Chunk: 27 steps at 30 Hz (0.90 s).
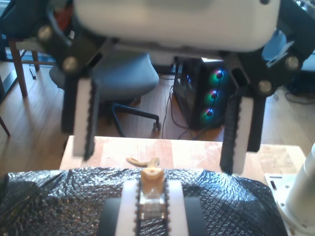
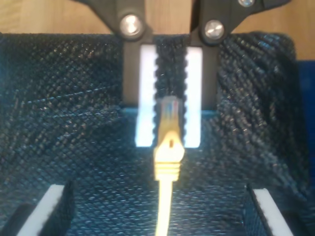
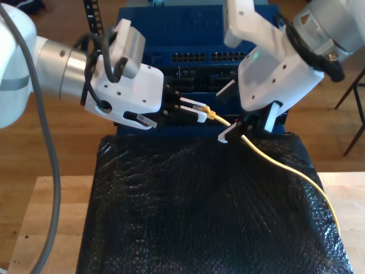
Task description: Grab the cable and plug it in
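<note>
The yellow cable (image 3: 285, 165) runs across the black mat (image 3: 199, 217) from the exterior view's right. Its clear plug (image 2: 170, 110) and yellow boot (image 1: 151, 177) sit between the white pads of my second gripper (image 2: 170, 140), which is shut on it. That gripper (image 3: 199, 111) belongs to the arm at the exterior view's left and holds the plug just in front of the blue switch (image 3: 194, 34). My first gripper (image 1: 158, 155) is open. It (image 3: 248, 128) straddles the cable a little behind the plug, with its fingers (image 2: 49, 211) on either side and not touching.
The switch's rows of ports (image 3: 217, 57) face the mat. The mat lies on a wooden table (image 3: 51, 228). Beyond the table edge stand an office chair (image 1: 123, 78) and a computer tower with lit fans (image 1: 206, 93). The small yellowish piece (image 1: 142, 161) seen against the wood is part of the held cable.
</note>
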Tool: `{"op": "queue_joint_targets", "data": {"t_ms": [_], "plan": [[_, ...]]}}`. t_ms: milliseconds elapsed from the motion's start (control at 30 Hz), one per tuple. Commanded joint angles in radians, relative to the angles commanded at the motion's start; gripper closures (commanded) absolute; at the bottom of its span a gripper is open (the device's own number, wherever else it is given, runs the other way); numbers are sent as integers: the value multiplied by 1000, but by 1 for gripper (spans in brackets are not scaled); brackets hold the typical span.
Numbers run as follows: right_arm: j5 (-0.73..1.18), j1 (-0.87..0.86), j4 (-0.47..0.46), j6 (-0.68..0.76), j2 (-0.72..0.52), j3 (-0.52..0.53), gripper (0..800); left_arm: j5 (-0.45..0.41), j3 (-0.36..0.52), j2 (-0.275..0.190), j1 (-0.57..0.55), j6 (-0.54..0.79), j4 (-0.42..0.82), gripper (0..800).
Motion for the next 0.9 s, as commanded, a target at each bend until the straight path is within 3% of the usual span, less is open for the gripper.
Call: {"op": "queue_joint_targets", "data": {"t_ms": [300, 900], "plan": [[8, -21, 2, -29, -23, -2, 1, 72, -3, 12, 2, -69, -44, 797], [6, -91, 8, -87, -51, 2, 1, 115, 0, 64, 61, -87, -54, 795]]}}
